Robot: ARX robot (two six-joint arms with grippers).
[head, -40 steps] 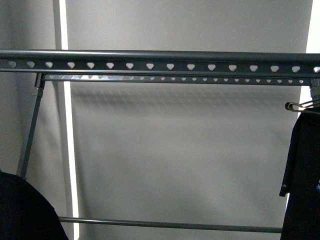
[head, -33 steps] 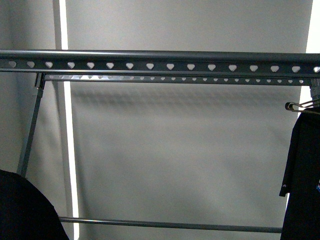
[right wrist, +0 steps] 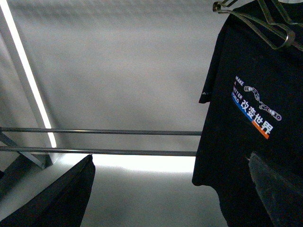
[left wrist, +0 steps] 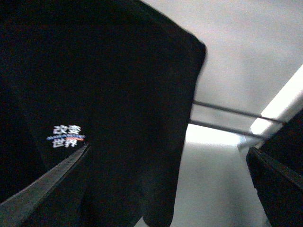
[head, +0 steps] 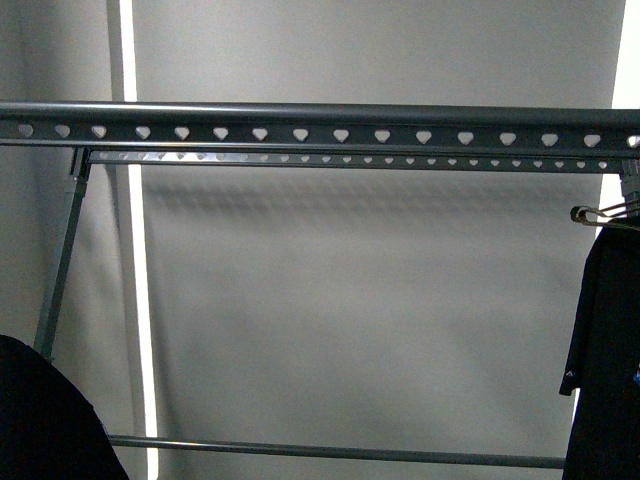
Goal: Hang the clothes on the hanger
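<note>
At right gripper (right wrist: pixel 170 156), fingers spread wide, nothing between. At left gripper (left wrist: pixel 168 150), same, gap empty. One T-shirt (right wrist: pixel 255 94), black, chest print showing, hangs on wire hanger (right wrist: pixel 255 30) ahead of right gripper, toward its outer side, at right end of rack (head: pixel 320 112). One other black cloth (left wrist: pixel 109 85) with white Chinese characters fills space before left gripper; touching or not, cannot tell. Rack: two heart-hole rails, two thin crossbars (right wrist: pixel 118 132) beyond right gripper. Grey wall (head: pixel 350 300) behind.

Dim, grainy views; a glaring light strip (head: pixel 141 300); left-wrist picture blurred.
</note>
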